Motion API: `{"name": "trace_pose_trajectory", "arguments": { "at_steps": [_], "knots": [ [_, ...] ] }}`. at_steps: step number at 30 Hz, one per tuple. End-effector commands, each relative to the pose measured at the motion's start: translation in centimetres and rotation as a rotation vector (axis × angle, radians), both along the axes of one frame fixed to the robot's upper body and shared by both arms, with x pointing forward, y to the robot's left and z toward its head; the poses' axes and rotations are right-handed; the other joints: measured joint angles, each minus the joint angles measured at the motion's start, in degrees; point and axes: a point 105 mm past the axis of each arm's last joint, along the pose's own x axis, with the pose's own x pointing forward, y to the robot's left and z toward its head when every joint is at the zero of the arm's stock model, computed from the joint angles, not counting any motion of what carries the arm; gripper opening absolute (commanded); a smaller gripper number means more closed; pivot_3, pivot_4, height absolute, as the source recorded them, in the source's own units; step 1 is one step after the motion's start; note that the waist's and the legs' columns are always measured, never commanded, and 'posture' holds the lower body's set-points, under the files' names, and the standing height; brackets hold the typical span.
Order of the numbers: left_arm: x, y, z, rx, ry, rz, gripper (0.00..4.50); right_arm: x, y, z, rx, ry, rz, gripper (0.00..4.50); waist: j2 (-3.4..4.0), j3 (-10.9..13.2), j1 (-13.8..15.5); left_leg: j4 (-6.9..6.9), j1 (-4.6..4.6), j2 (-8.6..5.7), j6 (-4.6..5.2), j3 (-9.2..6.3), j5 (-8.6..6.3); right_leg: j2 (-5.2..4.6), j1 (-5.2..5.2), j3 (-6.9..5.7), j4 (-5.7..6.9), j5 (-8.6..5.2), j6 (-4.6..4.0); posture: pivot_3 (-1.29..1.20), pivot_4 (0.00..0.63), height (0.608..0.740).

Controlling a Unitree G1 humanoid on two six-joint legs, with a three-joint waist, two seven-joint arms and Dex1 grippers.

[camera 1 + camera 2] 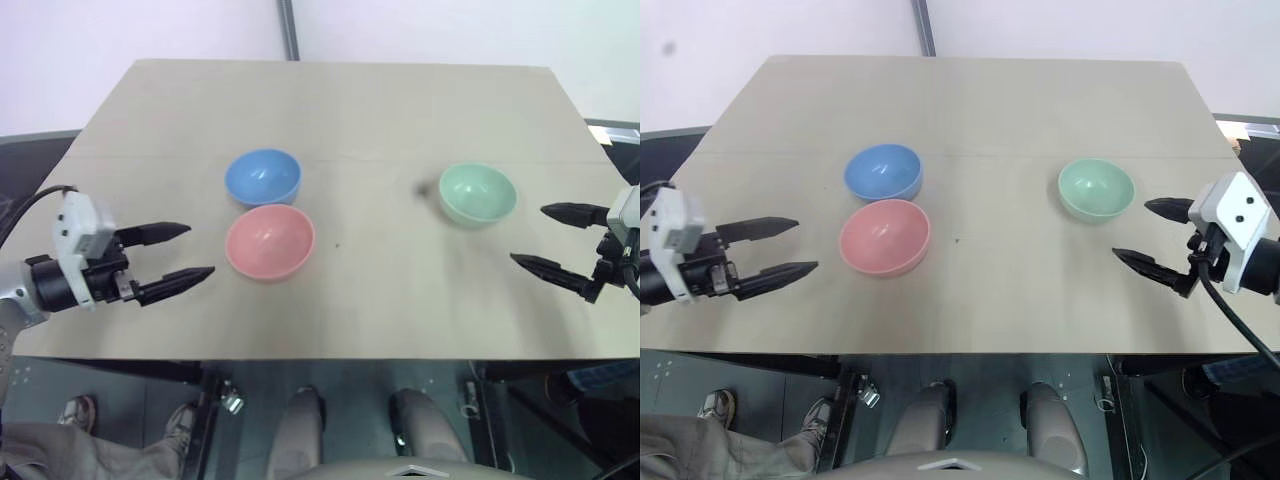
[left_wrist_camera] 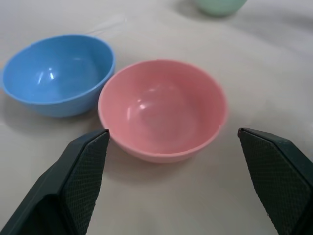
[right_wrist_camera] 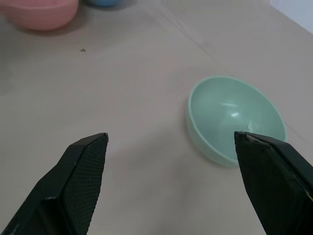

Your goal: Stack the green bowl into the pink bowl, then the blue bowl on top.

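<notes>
- Left gripper (image 1: pixel 190 251) hovers level over the table's (image 1: pixel 380 110) left side, fingers spread wide and empty, aimed at the pink bowl (image 1: pixel 270 241)
- Right gripper (image 1: pixel 543 237) mirrors it on the right, also spread and empty, just beside the green bowl (image 1: pixel 477 193)
- Blue bowl (image 1: pixel 263 177) sits touching the pink one, behind it
- All three are smooth, round, glossy plastic; the tabletop is matte beige
</notes>
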Motion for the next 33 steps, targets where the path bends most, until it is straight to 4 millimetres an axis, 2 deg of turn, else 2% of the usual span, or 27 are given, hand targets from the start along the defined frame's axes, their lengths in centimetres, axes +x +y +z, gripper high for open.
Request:
{"name": "trace_pose_trajectory", "arguments": {
  "at_steps": [1, 4, 7, 11, 17, 20, 23, 24, 25, 27, 28, 33],
  "knots": [
    [0.6, -2.2, 0.9, 0.101, -0.078, -0.025, 4.44, -0.9, 2.5, 0.7, 0.032, -0.025, 0.13, 4.5, -0.03, 0.02, 0.03, 0.0, 0.0, 0.0, 0.0, 0.0, 0.0, 0.0, 0.0, 0.0, 0.0, 0.0, 0.01, 0.0, 0.15, 0.74],
    [0.5, -4.4, 0.0, 0.286, -0.046, -0.139, 4.44, -1.0, 4.3, -0.1, 0.031, -0.013, 0.2, 4.5, -0.13, 0.07, 0.0, 0.05, 0.01, 0.0, 0.0, -0.02, 0.0, 0.02, 0.01, 0.0, 0.06, -0.07, 0.15, 0.0, 0.15, 0.74],
    [1.1, -5.0, 0.0, 0.368, -0.073, -0.164, 4.44, -1.1, 5.0, -0.7, 0.013, -0.006, 0.23, 4.5, -0.11, 0.07, 0.03, 0.07, 0.03, -0.01, 0.0, -0.01, 0.0, 0.02, 0.01, 0.01, 0.1, -0.07, 0.15, 0.0, 0.15, 0.74],
    [1.3, -5.2, -1.3, 0.597, -0.085, -0.242, 4.44, -1.2, 5.4, -1.1, 0.016, -0.008, 0.238, 4.5, -0.09, 0.09, -0.13, 0.06, 0.03, 0.0, 0.0, 0.0, 0.0, 0.03, -0.01, 0.02, 0.12, -0.06, 0.13, 0.0, 0.15, 0.74],
    [1.8, -6.3, -2.5, 0.755, -0.112, -0.335, 4.44, -2.0, 5.3, -1.7, -0.025, -0.007, 0.27, 4.5, -0.1, 0.11, 0.2, 0.07, -0.01, -0.01, 0.0, 0.0, 0.0, 0.03, -0.01, 0.01, 0.11, -0.07, 0.14, 0.0, 0.15, 0.74],
    [1.7, -7.1, -3.1, 0.782, -0.114, -0.394, 3.57, -2.5, 5.3, -1.5, -0.025, -0.026, 0.295, 4.5, -0.1, 0.11, 0.09, 0.1, 0.0, -0.01, 0.0, 0.0, 0.0, 0.03, -0.01, 0.02, 0.14, -0.07, 0.15, 0.0, 0.15, 0.74],
    [2.0, -7.3, -3.2, 0.792, -0.121, -0.394, 1.94, -2.6, 5.3, -1.4, -0.025, -0.034, 0.292, 4.5, -0.1, 0.11, -0.05, 0.11, 0.03, 0.0, 0.0, 0.0, 0.0, 0.05, -0.01, 0.03, 0.24, -0.07, 0.15, 0.0, 0.15, 0.74],
    [2.0, -7.3, -3.3, 0.797, -0.118, -0.401, 1.72, -2.6, 5.3, -1.4, -0.027, -0.035, 0.289, 4.5, -0.1, 0.11, -0.01, 0.12, 0.03, 0.0, 0.01, -0.01, 0.0, 0.06, -0.01, 0.03, 0.26, -0.07, 0.15, 0.0, 0.15, 0.74],
    [2.0, -7.3, -3.4, 0.801, -0.115, -0.406, 1.15, -2.6, 5.3, -1.5, -0.028, -0.037, 0.287, 4.5, -0.1, 0.11, 0.01, 0.13, 0.03, 0.0, 0.01, -0.01, 0.0, 0.06, -0.01, 0.03, 0.26, -0.07, 0.15, 0.0, 0.15, 0.74],
    [2.0, -7.6, -3.7, 0.795, -0.112, -0.426, 0.32, -2.5, 5.3, -1.5, -0.026, -0.045, 0.279, 4.5, -0.1, 0.11, 0.0, 0.14, 0.03, 0.0, 0.01, -0.01, 0.01, 0.05, -0.01, 0.03, 0.26, -0.07, 0.15, 0.0, 0.15, 0.74],
    [2.1, -7.7, -3.8, 0.795, -0.111, -0.435, 0.15, -2.5, 5.3, -1.5, -0.027, -0.049, 0.276, 4.5, -0.1, 0.11, 0.01, 0.17, 0.02, 0.0, 0.01, -0.01, 0.01, 0.05, -0.01, 0.03, 0.26, -0.07, 0.15, 0.0, 0.15, 0.74],
    [2.5, -9.1, -4.1, 0.772, -0.144, -0.509, 0.15, -2.2, 5.3, -1.5, -0.032, -0.07, 0.26, 4.5, -0.11, 0.11, 0.18, 0.24, 0.0, -0.01, 0.01, -0.02, 0.01, 0.05, 0.01, 0.02, 0.29, -0.07, 0.16, 0.0, 0.15, 0.74]
  ]
}}
